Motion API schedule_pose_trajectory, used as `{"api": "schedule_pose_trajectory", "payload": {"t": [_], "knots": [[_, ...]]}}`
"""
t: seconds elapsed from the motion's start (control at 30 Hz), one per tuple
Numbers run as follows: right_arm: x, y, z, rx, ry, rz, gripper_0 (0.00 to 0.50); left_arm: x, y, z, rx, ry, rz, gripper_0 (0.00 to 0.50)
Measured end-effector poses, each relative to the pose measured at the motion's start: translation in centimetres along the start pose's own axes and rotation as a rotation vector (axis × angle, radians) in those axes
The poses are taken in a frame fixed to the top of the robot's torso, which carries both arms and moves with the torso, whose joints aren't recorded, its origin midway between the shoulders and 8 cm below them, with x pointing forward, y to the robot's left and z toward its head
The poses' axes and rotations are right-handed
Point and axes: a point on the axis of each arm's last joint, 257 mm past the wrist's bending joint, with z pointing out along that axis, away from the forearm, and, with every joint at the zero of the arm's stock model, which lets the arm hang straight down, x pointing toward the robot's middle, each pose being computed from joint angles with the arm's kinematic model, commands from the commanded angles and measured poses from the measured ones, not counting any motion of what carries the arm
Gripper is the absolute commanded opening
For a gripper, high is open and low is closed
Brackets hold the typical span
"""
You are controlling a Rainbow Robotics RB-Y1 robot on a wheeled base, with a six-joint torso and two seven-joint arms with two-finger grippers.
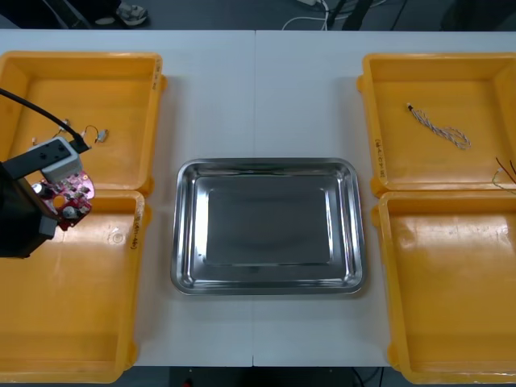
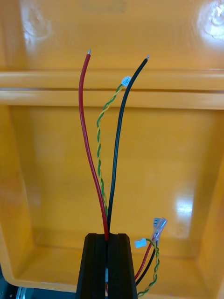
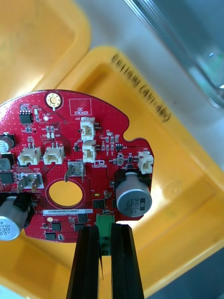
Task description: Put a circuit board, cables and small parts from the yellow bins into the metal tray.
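Note:
My left gripper [image 1: 58, 203] hangs over the rims between the two left yellow bins, shut on a round red circuit board [image 1: 71, 196]. In the left wrist view the fingers [image 3: 122, 261] pinch the board's [image 3: 74, 154] green connector at its edge. My right gripper [image 2: 107, 240] is shut on a bundle of cables over a right-hand bin: a red cable [image 2: 86, 140], a black cable [image 2: 119, 140] and a twisted yellow and green one [image 2: 99, 140]. The cables' ends [image 1: 504, 171] show at the right edge of the front view. The metal tray [image 1: 268, 165] lies bare in the middle.
A twisted blue and white cable [image 1: 439, 127] lies in the far right bin [image 1: 435, 72]. A small item [image 1: 97, 135] lies in the far left bin [image 1: 81, 89]. The near left bin [image 1: 72, 306] and near right bin [image 1: 451, 282] flank the tray.

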Motion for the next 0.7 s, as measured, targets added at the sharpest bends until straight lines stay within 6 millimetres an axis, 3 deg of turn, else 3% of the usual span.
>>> {"api": "schedule_pose_trajectory", "payload": {"t": [0.2,0.33,0.53,0.7], "knots": [[-0.2,1.1,-0.7,-0.036,0.004,-0.025,0.000,-4.3,-2.6,0.1,-0.004,-0.069,0.091,0.000],[0.0,1.3,-1.2,-0.045,0.015,-0.040,0.000,-6.8,-4.3,0.4,0.009,-0.106,0.001,0.000],[-0.2,2.8,-2.1,-0.076,0.006,-0.085,0.000,-9.1,-5.9,1.6,0.001,-0.124,-0.221,0.000],[-0.6,4.6,-2.6,-0.067,-0.035,-0.169,0.000,-10.5,-8.1,2.7,-0.008,-0.119,-0.168,0.000]]}}
